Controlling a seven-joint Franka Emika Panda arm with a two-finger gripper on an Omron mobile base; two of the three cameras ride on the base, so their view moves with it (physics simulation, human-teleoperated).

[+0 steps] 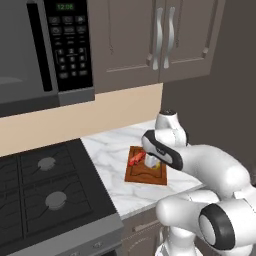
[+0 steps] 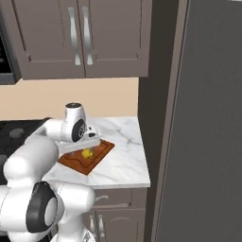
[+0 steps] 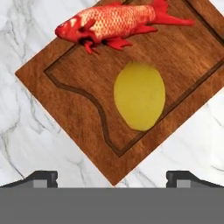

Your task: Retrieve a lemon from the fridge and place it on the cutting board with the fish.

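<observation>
The yellow lemon lies on the reddish-brown cutting board, just below the red fish in the hand view. My gripper hovers straight above the board, open, its two fingertips wide apart and touching nothing. From the left base view the hand covers most of the lemon, with the fish beside it on the board. In the right base view the gripper hangs over the lemon on the board. The grey fridge stands shut at the right.
The board rests on a marble counter. A dark stove adjoins it on the left, under a microwave. Brown-grey upper cabinets hang above. The counter ends at a tall panel next to the fridge.
</observation>
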